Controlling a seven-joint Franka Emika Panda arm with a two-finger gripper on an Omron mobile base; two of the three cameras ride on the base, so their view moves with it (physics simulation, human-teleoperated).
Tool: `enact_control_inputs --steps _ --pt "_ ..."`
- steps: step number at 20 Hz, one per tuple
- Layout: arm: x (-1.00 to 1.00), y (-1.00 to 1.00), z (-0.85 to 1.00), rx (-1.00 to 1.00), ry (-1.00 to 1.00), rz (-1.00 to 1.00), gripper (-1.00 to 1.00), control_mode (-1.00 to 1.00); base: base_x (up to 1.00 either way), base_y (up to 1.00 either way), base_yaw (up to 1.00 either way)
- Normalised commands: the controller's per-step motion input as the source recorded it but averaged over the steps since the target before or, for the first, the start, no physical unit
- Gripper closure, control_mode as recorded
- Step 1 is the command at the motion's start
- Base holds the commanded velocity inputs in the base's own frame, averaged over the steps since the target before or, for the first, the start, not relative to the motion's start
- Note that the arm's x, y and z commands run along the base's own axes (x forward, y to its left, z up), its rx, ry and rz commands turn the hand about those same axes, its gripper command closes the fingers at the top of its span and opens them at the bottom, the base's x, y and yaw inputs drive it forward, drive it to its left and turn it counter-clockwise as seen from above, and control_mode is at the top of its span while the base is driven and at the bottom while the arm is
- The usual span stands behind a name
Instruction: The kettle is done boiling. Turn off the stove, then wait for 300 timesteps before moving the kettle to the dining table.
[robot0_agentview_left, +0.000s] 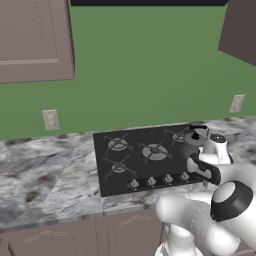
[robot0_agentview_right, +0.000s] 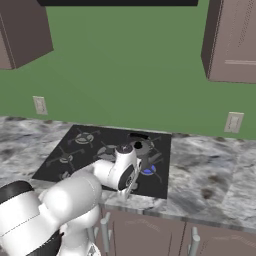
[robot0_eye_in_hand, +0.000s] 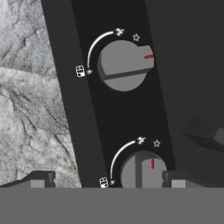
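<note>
The hand view looks close down on the front strip of the flat black glass stove, where two round grey knobs sit one past the other. The farther knob has its red mark turned toward the side, while the nearer knob has its red mark pointing along the strip. Each is ringed by a white arc with small flame and star symbols. The gripper hangs over this nearer knob with its two dark fingertips spread wide, one over the speckled marble counter and the other over the black glass past the knob; nothing is between them.

The left base view gives the whole stove with its grey star-shaped burners and a row of small silver knobs along the front edge. The small squat dark grey metallic kettle stands on the rear right burner, partly behind the white arm.

The right base view adds a blue flame on the near right burner, just in front of the kettle, whose rounded body shows a lid with a dark knob on top. Brown cabinets hang above a plain green wall with pale outlets.
</note>
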Motion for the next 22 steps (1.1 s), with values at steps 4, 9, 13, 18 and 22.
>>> enact_control_inputs --steps 4,9,13,18,22 --pt "0.00 -0.25 -0.22 0.00 0.00 0.01 -1.00 -1.00 0.00 0.00 0.00" --pt "0.00 -0.08 -0.14 0.00 0.00 0.00 -1.00 -1.00 0.00 0.00 0.00" --pt "0.00 -0.08 -0.10 0.00 0.00 0.00 -1.00 -1.00 0.00 0.00 0.00" --pt "0.00 -0.02 -0.07 0.00 0.00 0.00 -1.00 -1.00 0.00 0.00 0.00" --pt "0.00 0.00 -0.02 0.00 0.00 0.00 -1.00 -1.00 0.00 0.00 0.00"
